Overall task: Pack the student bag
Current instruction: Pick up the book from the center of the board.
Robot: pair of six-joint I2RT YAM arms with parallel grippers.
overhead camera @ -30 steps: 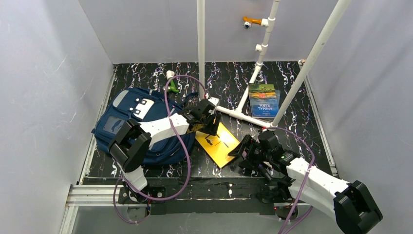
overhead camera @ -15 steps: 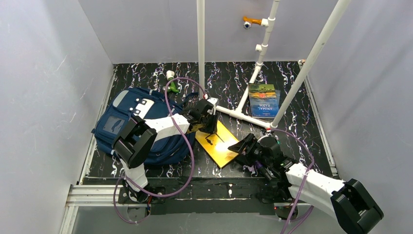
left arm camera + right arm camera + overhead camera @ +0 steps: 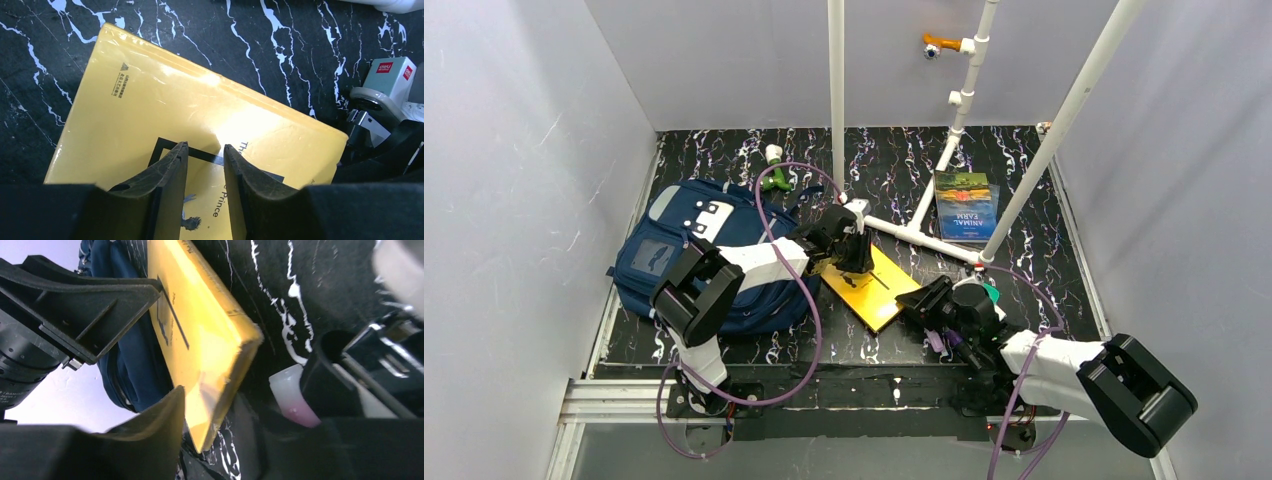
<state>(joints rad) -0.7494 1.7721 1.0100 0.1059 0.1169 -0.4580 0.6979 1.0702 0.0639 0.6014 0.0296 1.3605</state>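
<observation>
While the bag (image 3: 649, 255) lies flat on the left side of the tabletop (image 3: 894, 160), with its see-through pocket facing up, I have both arms at the yellow book (image 3: 874, 288) just to its right. The book's far left corner is right next to the bag; I cannot tell if they touch.

My left end effector (image 3: 203, 150) points down at that end of the book. Its fingers (image 3: 170, 170) are only a little way apart. The tips are at the cover, and nothing is between them.

My right end effector (image 3: 916, 302) is low at the book's near right corner. It is about half open, and the corner sits between the fingers. One finger is right against the book's edge, and I can see a gap on the other side.

Near my right end effector sits a small pink and white thing (image 3: 387, 80). Farther back on the right lies a blue book (image 3: 966, 205), beside a frame of white pipes (image 3: 911, 233). A small green thing (image 3: 775, 180) lies behind the bag.
</observation>
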